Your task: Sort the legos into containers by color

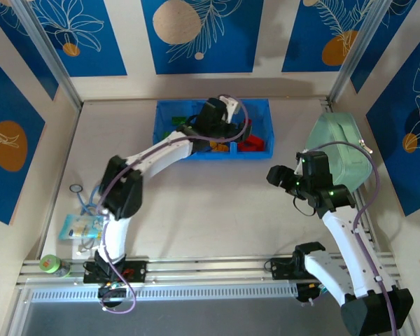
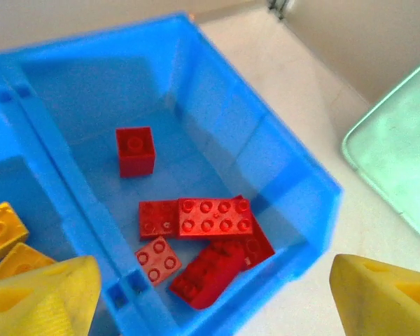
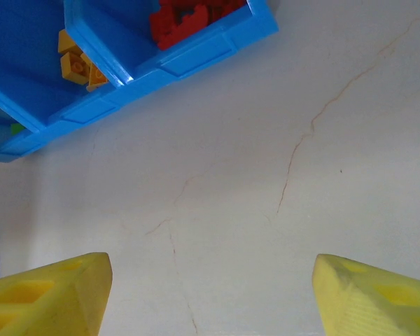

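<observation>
Left gripper [image 2: 213, 304]: jaws apart, nothing between, above right-end compartment of translucent blue plastic 3-section tray [image 1: 255, 106].
Red studded plastic bricks [image 2: 213, 217] lie clustered in that compartment.
Yellow-orange bricks [image 2: 3, 227] in middle compartment.
Right gripper [image 3: 210, 297]: jaws apart, empty, over tabletop [image 3: 266, 196] near tray's front corner.

Top: high, near edge, facing down. Left wrist: close over tray [image 2: 294, 175]. Right wrist: farther, sharing its red legos [image 3: 185, 21].
</observation>
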### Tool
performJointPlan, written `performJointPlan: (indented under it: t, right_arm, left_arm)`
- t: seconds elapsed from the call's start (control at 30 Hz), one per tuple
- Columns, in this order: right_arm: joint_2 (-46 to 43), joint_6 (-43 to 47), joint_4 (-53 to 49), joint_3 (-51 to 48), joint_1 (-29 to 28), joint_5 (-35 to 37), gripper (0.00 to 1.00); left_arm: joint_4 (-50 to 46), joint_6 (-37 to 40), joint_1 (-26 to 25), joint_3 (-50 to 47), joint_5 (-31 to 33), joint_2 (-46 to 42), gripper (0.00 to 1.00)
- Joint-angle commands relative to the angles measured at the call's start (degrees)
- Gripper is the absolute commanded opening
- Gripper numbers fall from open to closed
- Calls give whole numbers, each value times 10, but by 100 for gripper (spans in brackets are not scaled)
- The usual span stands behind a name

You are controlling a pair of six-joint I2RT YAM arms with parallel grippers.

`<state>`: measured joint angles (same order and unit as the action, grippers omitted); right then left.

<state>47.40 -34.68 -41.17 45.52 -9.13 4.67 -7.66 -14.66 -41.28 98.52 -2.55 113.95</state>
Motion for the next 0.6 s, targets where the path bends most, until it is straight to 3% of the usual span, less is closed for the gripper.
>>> performJointPlan:
  t: [0.0,0.13,0.17,0.2,0.23,0.57]
  right_arm:
    - [-11,35,18,16,0,17,76]
    - [-23,71,63,9,-3,24,76]
    - [-26,77,77,5,-5,26,83]
    - [-30,83,91,2,-8,31,96]
    - [-36,90,108,-2,-11,37,99]
    - [-73,176,181,-31,-36,123,99]
  left_arm:
    - [77,33,-4,-99,40,-105,85]
    - [80,58,-4,-212,96,-208,86]
    - [73,64,-4,-230,108,-229,87]
    - [67,72,-3,-251,122,-252,87]
    - [62,76,-4,-274,140,-277,88]
    - [94,79,-3,-492,323,-481,98]
